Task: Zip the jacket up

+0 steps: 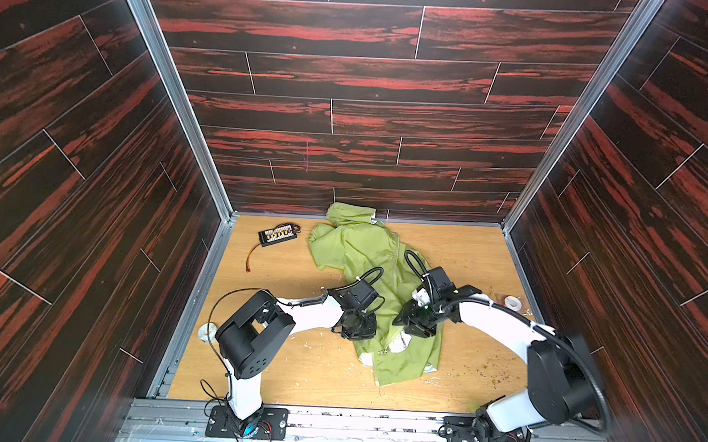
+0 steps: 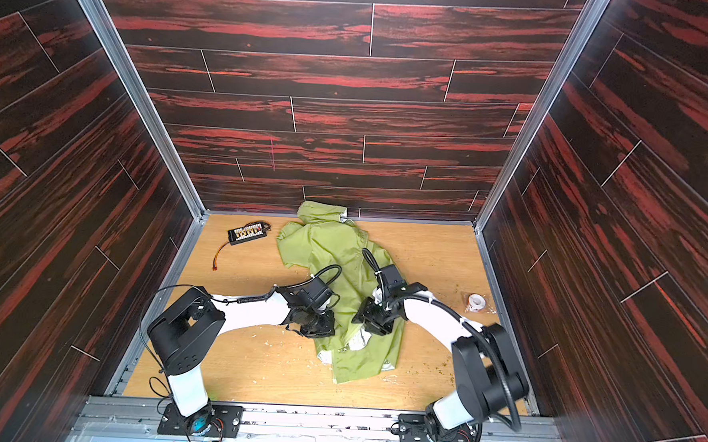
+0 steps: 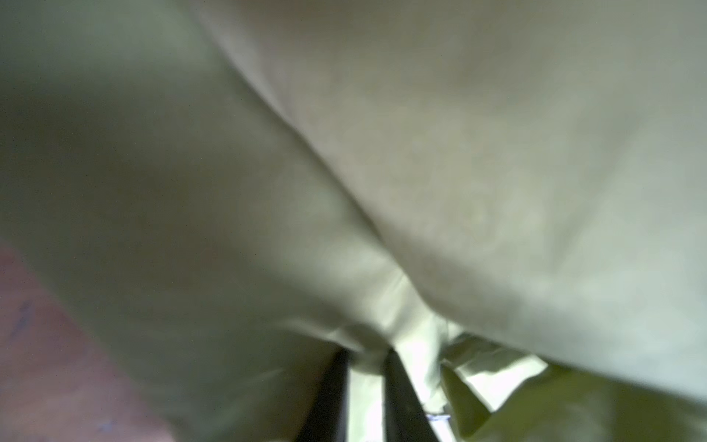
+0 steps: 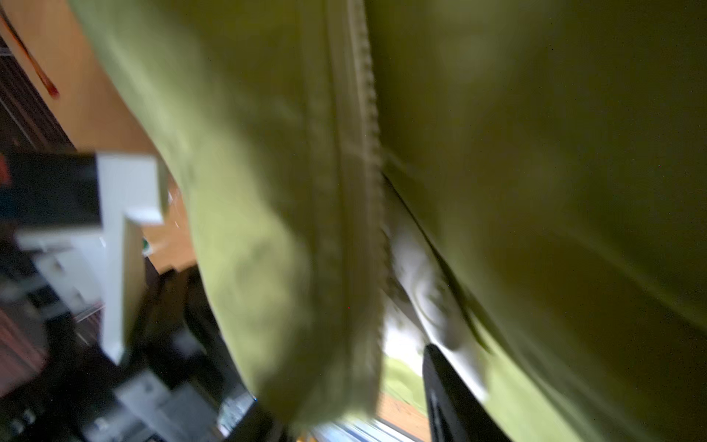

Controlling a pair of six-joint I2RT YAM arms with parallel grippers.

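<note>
Lying crumpled mid-table on the light wooden tabletop [image 1: 294,368], a thin olive-green fabric jacket [image 1: 363,251] gapes open near its hem. The left gripper [image 3: 365,386] is pinched closed on one panel. The right gripper [image 1: 413,329] hovers at the green toothed zipper edge [image 4: 369,153], half open. The step appears to be aligning the zipper ends; next comes locating the slider.

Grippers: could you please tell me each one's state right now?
Left gripper: shut on the thin olive-green fabric jacket.
Right gripper: half open; whether it is moving cannot be told.

Jacket [image 1: 355,251] thin matt green cloth, creased; tabletop [image 1: 294,372] smooth pale wood; walls [image 1: 351,76] glossy dark wood-grain.
</note>
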